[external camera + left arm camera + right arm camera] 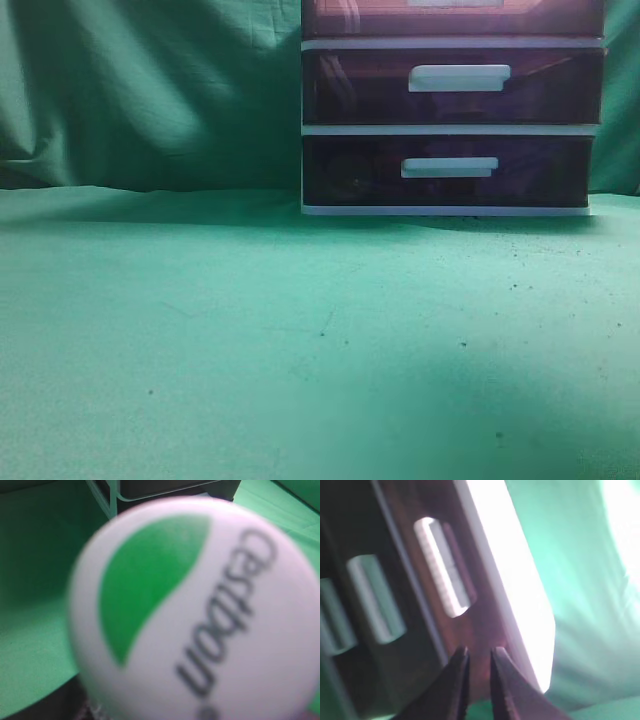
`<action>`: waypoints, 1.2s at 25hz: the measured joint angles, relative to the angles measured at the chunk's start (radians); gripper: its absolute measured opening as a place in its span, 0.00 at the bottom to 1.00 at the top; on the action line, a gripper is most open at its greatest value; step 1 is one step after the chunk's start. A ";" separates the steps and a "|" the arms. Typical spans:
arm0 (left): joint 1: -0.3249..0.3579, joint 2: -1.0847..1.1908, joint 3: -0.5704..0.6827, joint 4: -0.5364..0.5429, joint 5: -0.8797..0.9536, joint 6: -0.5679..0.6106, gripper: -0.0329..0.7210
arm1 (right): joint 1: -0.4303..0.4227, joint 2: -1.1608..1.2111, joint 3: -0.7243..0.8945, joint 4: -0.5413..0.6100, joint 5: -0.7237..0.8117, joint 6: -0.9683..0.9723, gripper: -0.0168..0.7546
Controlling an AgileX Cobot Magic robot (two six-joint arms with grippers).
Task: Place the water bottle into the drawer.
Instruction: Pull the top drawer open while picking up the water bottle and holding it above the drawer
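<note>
The water bottle's white cap, printed with a green leaf and dark lettering, fills the left wrist view close to the lens. The bottle's body and my left gripper's fingers are hidden behind it, and the bottle appears to be held in that gripper. The top drawer is cut off at the top edge of the exterior view. In the right wrist view the same drawer shows its white bar handle. My right gripper is empty, its fingers nearly together, still short of the drawer front. Neither arm shows in the exterior view.
The white-framed unit stands at the back right on green cloth, with two lower drawers of the same look. The unit's bright white top shows in the right wrist view. Its base corner shows beyond the cap.
</note>
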 joint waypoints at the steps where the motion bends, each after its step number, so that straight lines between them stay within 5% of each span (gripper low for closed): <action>1: 0.000 0.000 0.000 0.000 0.000 0.000 0.46 | 0.000 0.040 -0.002 -0.007 -0.078 -0.031 0.16; 6: 0.000 0.000 0.000 0.000 0.000 0.000 0.46 | 0.003 0.195 -0.013 -0.129 -0.296 -0.081 0.40; 10: 0.000 0.014 -0.002 0.000 0.000 0.006 0.46 | 0.019 0.287 -0.025 -0.243 -0.322 -0.082 0.45; 30: 0.000 0.048 -0.002 -0.006 -0.001 0.008 0.46 | 0.021 0.543 -0.312 -0.273 -0.351 -0.083 0.43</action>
